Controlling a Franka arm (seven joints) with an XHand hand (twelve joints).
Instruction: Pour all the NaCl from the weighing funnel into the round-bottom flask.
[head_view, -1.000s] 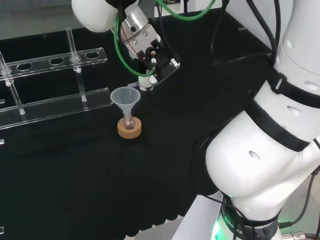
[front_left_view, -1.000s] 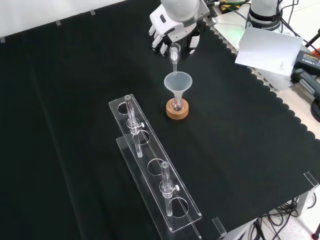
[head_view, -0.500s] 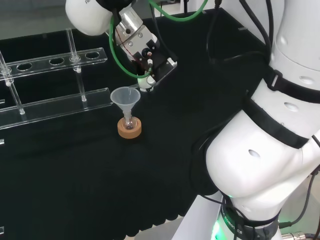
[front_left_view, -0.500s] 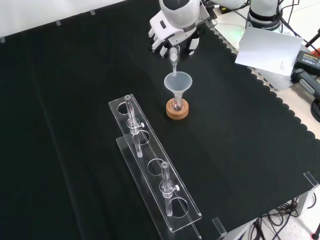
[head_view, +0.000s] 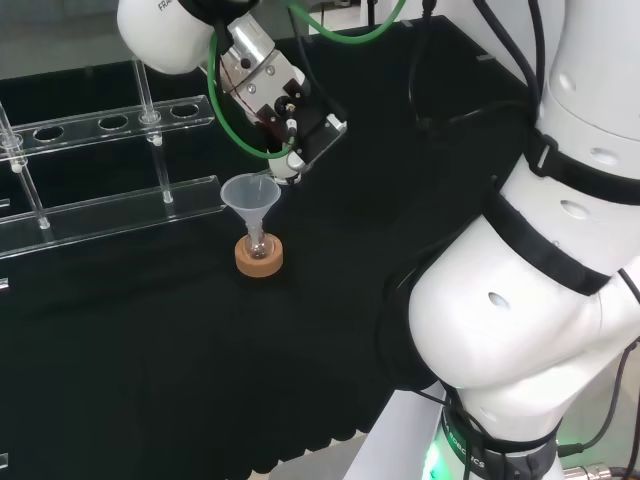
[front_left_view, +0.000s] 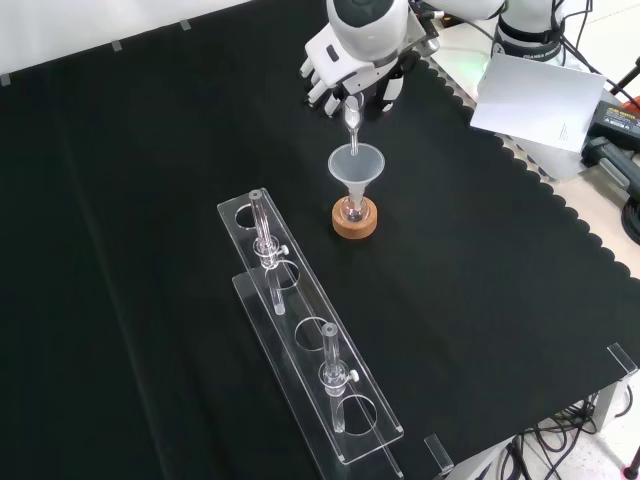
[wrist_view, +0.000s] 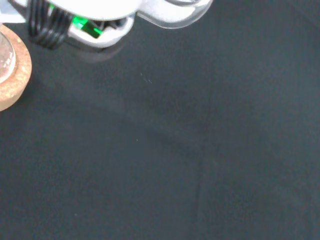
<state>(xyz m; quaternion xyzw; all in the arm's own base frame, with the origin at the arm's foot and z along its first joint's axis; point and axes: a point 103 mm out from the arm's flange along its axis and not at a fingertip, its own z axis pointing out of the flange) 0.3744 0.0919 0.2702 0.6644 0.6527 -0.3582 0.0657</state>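
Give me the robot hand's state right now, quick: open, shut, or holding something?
Robot hand: shut on the weighing funnel, tipped spout-down over the plastic funnel in the round-bottom flask.

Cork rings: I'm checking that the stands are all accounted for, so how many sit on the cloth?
1. The cork ring sits near the cloth's middle under the small flask, beside the clear rack.

Clear rack and paper on the black cloth

A clear plastic rack (front_left_view: 308, 357) (1 holed rail on posts over a plain base) stands on the black cloth (front_left_view: 150, 250); a white sheet (front_left_view: 535, 100) lies at the bench's far corner.
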